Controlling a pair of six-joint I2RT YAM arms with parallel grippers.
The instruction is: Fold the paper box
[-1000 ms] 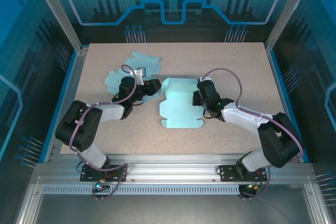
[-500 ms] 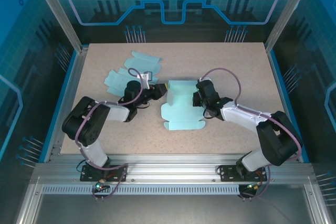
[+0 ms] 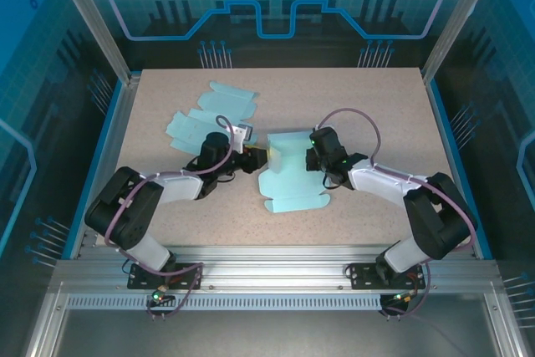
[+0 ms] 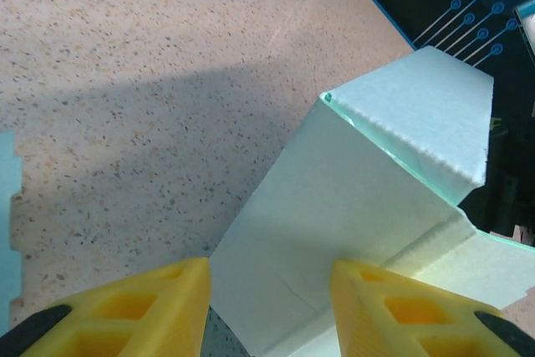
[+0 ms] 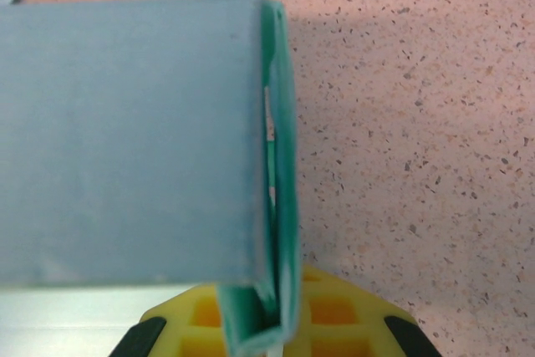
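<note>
The speckled beige table (image 3: 376,98) spreads beneath everything; the pale teal paper box (image 3: 288,175) lies near its middle, between the two arms, partly folded, with one wall raised along its far edge and a scalloped flap toward the near edge; a second, flat teal blank (image 3: 209,110) lies close by, toward the far left; the left gripper (image 3: 253,157) points at the box's left side, low over the table; in the left wrist view its yellow fingers (image 4: 142,311) stand apart, released, with a slanting panel of the box reaching into the gap between them and a folded corner rising beyond; the right gripper (image 3: 311,156) meets the box's far right corner; in the right wrist view its yellow fingers (image 5: 343,323) are clenched on a doubled, upright wall of the box, with the thin teal edge pinched between them.
</note>
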